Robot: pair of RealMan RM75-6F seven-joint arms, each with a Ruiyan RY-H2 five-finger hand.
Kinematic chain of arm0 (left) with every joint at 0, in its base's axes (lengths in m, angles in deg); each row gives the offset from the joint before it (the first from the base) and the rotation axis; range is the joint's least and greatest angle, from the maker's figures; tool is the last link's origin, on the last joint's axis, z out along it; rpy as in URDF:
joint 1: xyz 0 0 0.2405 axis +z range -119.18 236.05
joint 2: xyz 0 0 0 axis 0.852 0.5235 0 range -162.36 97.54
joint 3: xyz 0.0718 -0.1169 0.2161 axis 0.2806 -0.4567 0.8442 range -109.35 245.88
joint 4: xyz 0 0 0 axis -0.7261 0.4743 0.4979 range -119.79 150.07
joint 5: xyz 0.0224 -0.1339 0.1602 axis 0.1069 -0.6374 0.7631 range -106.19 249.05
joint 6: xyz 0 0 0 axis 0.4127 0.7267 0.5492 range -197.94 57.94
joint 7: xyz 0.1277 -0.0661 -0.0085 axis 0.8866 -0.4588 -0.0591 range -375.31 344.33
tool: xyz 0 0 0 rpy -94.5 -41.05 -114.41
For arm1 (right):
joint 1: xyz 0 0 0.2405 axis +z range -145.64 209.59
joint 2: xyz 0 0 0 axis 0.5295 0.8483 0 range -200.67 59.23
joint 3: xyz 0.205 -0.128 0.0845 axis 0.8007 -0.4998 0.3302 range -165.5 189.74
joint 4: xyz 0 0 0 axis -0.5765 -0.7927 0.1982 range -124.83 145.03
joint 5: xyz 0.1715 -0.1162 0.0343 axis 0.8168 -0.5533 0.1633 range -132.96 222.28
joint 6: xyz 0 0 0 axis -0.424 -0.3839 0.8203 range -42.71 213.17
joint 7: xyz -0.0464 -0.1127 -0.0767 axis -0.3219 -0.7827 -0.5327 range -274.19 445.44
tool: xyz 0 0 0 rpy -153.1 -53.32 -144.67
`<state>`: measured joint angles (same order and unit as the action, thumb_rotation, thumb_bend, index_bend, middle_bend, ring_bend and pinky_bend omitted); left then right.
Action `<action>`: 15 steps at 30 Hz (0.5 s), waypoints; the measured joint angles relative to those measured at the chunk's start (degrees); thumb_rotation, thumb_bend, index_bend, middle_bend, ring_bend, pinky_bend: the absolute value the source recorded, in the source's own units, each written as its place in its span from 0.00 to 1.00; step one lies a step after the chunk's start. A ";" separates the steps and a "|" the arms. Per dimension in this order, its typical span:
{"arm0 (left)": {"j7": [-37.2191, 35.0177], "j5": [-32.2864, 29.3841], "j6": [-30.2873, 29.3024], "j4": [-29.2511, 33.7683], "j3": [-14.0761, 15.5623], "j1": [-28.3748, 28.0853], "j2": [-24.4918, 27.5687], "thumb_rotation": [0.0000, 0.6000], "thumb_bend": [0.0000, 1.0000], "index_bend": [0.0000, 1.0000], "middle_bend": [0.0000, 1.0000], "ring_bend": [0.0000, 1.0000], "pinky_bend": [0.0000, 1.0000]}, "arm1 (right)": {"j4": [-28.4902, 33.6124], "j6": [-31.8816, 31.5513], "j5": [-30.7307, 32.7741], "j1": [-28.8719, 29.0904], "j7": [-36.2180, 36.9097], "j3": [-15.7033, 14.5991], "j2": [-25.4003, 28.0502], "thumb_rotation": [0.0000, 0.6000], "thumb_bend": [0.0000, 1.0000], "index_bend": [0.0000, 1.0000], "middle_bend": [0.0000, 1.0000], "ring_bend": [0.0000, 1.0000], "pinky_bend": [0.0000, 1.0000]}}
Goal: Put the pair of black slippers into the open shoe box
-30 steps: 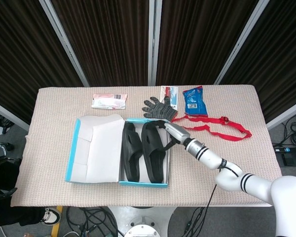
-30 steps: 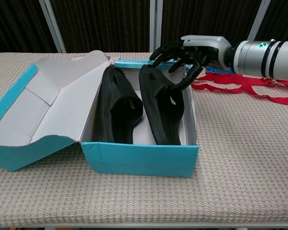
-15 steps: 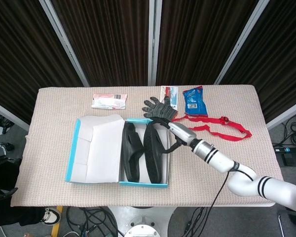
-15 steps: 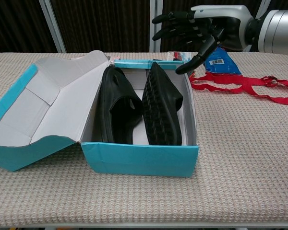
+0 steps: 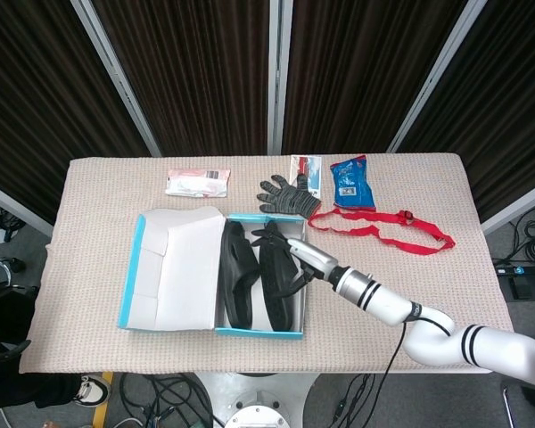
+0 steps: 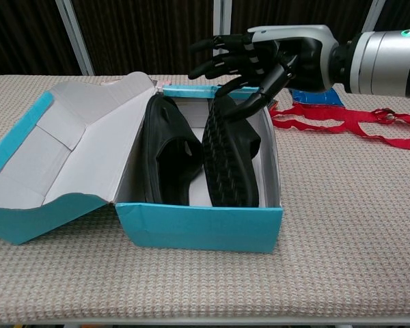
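The open teal shoe box lies at the table's middle, its lid folded out to the left. Both black slippers are inside. The left slipper lies flat, strap up. The right slipper is tipped on its edge against the box's right wall, with the ridged sole showing in the chest view. My right hand hovers over the far end of that slipper with fingers spread and nothing in it. Neither view shows my left hand.
Behind the box lie a grey knit glove, a small card packet, a blue packet and a pink-white packet. A red strap trails to the right of the box.
The right slipper has tipped from flat onto its edge. My right hand let go of it, rose, and has moved left to above the box's far end.
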<state>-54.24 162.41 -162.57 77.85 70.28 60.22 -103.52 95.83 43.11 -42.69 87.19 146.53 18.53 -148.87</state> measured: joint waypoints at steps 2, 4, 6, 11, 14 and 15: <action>-0.30 -0.03 0.09 -0.36 0.02 0.01 -0.12 1.00 0.10 0.17 0.13 0.03 0.10 | -1.03 0.40 0.48 0.02 0.28 -0.21 -1.04 1.00 0.00 0.01 0.14 0.00 0.15; -0.60 -0.07 0.21 -0.76 0.01 -0.01 -0.28 1.00 0.10 0.18 0.13 0.03 0.10 | -2.22 0.81 0.85 0.02 0.86 -0.46 -2.14 1.00 0.00 0.01 0.15 0.01 0.15; -0.83 -0.11 0.35 -1.15 0.00 -0.04 -0.45 1.00 0.10 0.17 0.13 0.03 0.10 | -3.50 1.12 1.02 0.01 1.55 -0.70 -3.22 1.00 0.00 0.01 0.15 0.01 0.15; -1.47 -0.28 0.73 -2.16 -0.03 -0.10 -0.86 1.00 0.10 0.18 0.13 0.03 0.10 | -7.11 1.97 0.96 0.23 3.91 -1.24 -6.19 1.00 0.00 0.01 0.15 0.01 0.16; -1.79 -0.43 0.80 -2.64 -0.08 -0.05 -0.93 1.00 0.10 0.18 0.13 0.03 0.10 | -9.51 2.15 0.17 0.63 6.16 -1.52 -8.00 1.00 0.00 0.01 0.15 0.02 0.16; -1.88 -0.49 0.80 -2.77 -0.10 -0.02 -0.93 1.00 0.10 0.17 0.13 0.03 0.10 | -10.13 1.92 -0.41 0.77 6.80 -1.56 -8.48 1.00 0.00 0.00 0.15 0.02 0.16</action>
<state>-56.12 161.92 -161.77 75.09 70.19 60.21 -104.45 85.70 45.03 -43.10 87.96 153.34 16.97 -157.35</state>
